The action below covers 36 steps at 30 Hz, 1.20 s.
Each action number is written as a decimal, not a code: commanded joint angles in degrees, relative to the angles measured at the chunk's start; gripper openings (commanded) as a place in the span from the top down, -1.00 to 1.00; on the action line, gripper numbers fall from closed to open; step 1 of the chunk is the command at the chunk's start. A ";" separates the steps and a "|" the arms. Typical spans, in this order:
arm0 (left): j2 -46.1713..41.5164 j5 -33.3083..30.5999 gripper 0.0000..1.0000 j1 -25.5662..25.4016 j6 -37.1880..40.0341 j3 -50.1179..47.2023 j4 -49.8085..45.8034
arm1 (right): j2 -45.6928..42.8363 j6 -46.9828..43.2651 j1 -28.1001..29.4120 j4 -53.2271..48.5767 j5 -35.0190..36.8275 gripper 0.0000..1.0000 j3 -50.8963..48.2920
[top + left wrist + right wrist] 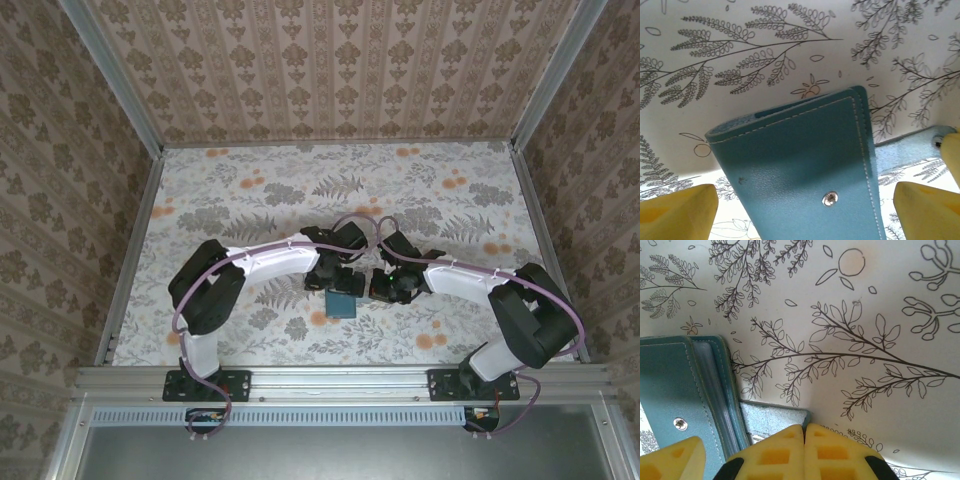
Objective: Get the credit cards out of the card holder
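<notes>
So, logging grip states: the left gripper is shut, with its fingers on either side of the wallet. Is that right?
Not quite. The left gripper is open, with its fingers on either side of the wallet. The left wrist view shows them set wide apart.

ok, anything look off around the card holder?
Nothing damaged or spilled. The card holder is folded, but its strap tab is unsnapped and splayed flat on the table at the shut right gripper. The left gripper is open astride it.
</notes>
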 commanded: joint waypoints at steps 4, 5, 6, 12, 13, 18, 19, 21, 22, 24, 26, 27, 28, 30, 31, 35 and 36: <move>1.81 -1.60 -0.84 -0.42 -1.55 1.18 -2.17 | -0.06 -0.51 -0.53 0.00 -1.19 0.96 -1.11; 2.03 -1.33 -0.85 -0.43 -1.51 1.10 -1.95 | -0.05 -0.61 -0.64 -0.03 -1.19 0.96 -1.05; 2.14 -1.04 -0.85 -0.43 -1.51 1.09 -1.69 | -0.07 -0.61 -0.63 -0.08 -1.19 0.96 -1.02; 3.17 -0.71 -0.85 -0.51 -1.51 1.18 -1.18 | -0.29 -0.52 -0.81 0.09 -1.02 0.97 -1.41; 3.28 -0.71 -0.85 -0.51 -1.52 1.09 -1.18 | -0.30 -0.55 -0.81 0.14 -1.01 0.97 -1.47; 2.90 -0.95 -0.81 -0.51 -1.43 0.92 -1.10 | -0.17 -0.61 -0.98 -0.05 -0.93 0.97 -1.47; 2.64 -1.06 -0.81 -0.57 -1.45 0.87 -1.11 | -0.22 -0.62 -1.03 -0.18 -0.85 0.97 -1.55; 1.87 -1.54 -0.80 -0.44 -1.44 0.82 -1.46 | -0.35 -0.69 -1.14 -0.27 -0.67 0.97 -1.52; 1.35 -1.80 -0.79 -0.44 -1.50 0.69 -1.64 | -0.42 -0.70 -1.16 -0.40 -0.57 0.97 -1.55; 0.32 -2.41 -0.78 -0.25 -1.43 0.48 -2.06 | -0.57 -0.81 -1.33 -0.60 -0.27 0.97 -1.48; -0.85 -3.23 -0.75 -0.12 -1.41 0.17 -2.72 | -0.69 -0.96 -1.51 -0.85 -0.22 0.98 -1.47; -1.37 -3.57 -0.75 -0.09 -1.42 0.12 -3.06 | -0.69 -1.04 -1.60 -0.91 -0.25 0.98 -1.47; -1.94 -3.85 -0.74 0.02 -1.31 -0.12 -3.36 | -0.59 -1.13 -1.64 -1.04 -0.24 0.97 -1.38; -3.03 -4.27 -0.74 0.15 -1.36 -0.38 -3.91 | -0.53 -1.21 -1.78 -1.16 -0.15 0.97 -1.29; -3.65 -4.49 -0.74 0.24 -1.25 -0.62 -4.09 | -0.43 -1.31 -1.86 -1.18 -0.22 0.98 -1.25; -5.47 -4.67 -0.73 0.70 -1.06 -1.66 -4.48 | -0.39 -1.40 -1.94 -1.62 -0.22 0.98 -0.94; -5.88 -4.69 -0.73 0.80 -1.13 -1.93 -4.53 | -0.40 -1.49 -1.99 -1.70 -0.21 0.98 -0.86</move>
